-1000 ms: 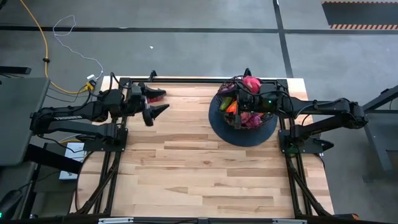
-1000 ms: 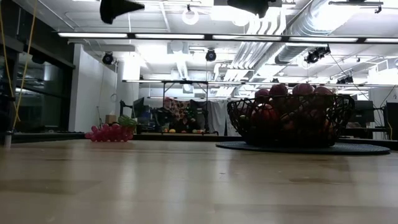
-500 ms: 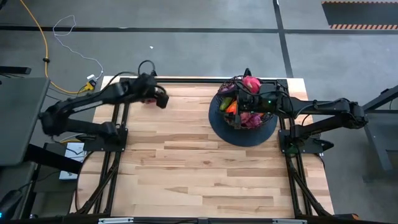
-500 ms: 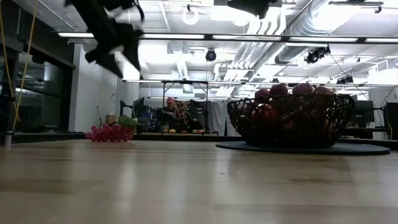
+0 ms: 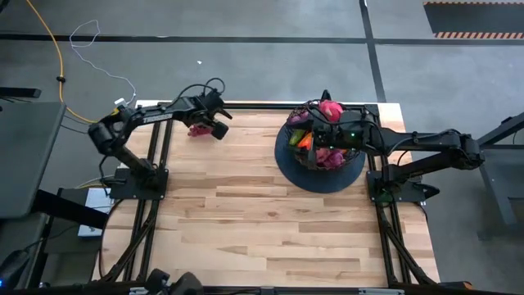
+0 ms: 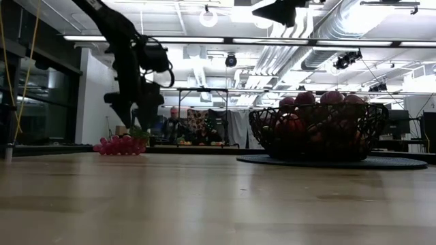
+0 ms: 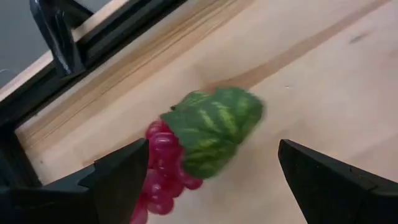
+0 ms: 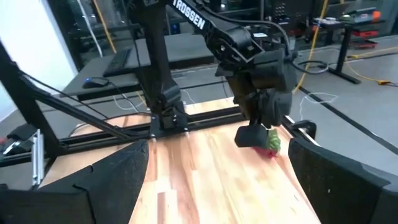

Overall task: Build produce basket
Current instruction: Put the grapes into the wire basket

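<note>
A pink grape bunch with a green leaf [image 5: 197,129] lies on the wooden table near its far left corner; it also shows in the left wrist view [image 7: 199,134] and the low view [image 6: 121,144]. My left gripper [image 5: 216,123] is open just above it, one finger on either side [image 7: 212,146], touching nothing. The black wire basket [image 5: 304,108] on its dark round disc [image 5: 327,182] stands at the far right, filled with pink, red, orange and green produce. My right gripper [image 5: 315,135] is open and empty over the basket [image 8: 219,149].
A black frame rail [image 7: 99,37] runs along the table's far edge just behind the grapes. The near half of the table [image 5: 270,229] is bare wood. Cables lie on the floor beyond the far left corner [image 5: 90,74].
My left gripper has swung toward the table's far edge and come down from high above the table to just over the grape bunch, turning to point down at it. It has stayed open. The grapes and the right arm have kept still.
</note>
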Controlling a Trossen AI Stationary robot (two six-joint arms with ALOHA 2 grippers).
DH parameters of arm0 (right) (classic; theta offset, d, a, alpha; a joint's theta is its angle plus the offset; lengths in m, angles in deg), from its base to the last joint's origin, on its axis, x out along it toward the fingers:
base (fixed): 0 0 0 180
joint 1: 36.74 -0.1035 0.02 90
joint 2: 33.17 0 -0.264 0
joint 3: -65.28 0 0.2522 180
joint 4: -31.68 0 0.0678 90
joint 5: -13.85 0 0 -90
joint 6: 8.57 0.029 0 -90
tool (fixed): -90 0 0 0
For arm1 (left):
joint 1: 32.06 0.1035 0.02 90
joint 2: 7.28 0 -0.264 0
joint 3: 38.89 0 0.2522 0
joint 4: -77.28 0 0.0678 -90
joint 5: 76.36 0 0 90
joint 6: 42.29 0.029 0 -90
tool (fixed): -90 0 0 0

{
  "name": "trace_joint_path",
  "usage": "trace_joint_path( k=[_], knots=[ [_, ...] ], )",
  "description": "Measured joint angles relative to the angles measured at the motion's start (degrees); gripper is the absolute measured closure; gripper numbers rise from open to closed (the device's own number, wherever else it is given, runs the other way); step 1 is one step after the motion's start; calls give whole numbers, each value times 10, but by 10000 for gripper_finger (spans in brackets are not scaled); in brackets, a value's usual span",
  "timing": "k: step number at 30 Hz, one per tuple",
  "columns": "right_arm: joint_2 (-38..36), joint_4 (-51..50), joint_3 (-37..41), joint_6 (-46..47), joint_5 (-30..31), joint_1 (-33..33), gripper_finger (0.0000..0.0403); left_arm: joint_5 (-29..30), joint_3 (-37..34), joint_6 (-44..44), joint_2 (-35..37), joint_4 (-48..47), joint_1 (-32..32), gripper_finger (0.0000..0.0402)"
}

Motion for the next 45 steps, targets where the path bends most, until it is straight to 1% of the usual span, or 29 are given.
trace_joint_path(
  k=[4,9,15,19,24,29,37,42,45],
  knots=[
    [0,-5,0,1,3,0,27,25,0,6,-33,11,7,58],
    [1,-5,0,1,2,0,27,24,0,11,-68,34,7,58],
    [1,-5,0,8,2,0,27,36,0,19,-115,32,13,58],
    [1,-5,0,21,2,0,27,56,4,15,-125,30,9,58],
    [1,-5,0,21,2,0,27,54,4,23,-124,29,9,61],
    [1,-5,0,21,2,0,27,54,4,30,-124,25,9,85],
    [1,-8,0,21,2,0,27,52,3,36,-122,20,9,147],
    [1,-8,0,21,2,0,27,44,4,36,-102,12,9,179],
    [1,-8,0,21,2,0,27,35,21,47,-87,5,9,196]
  ],
)
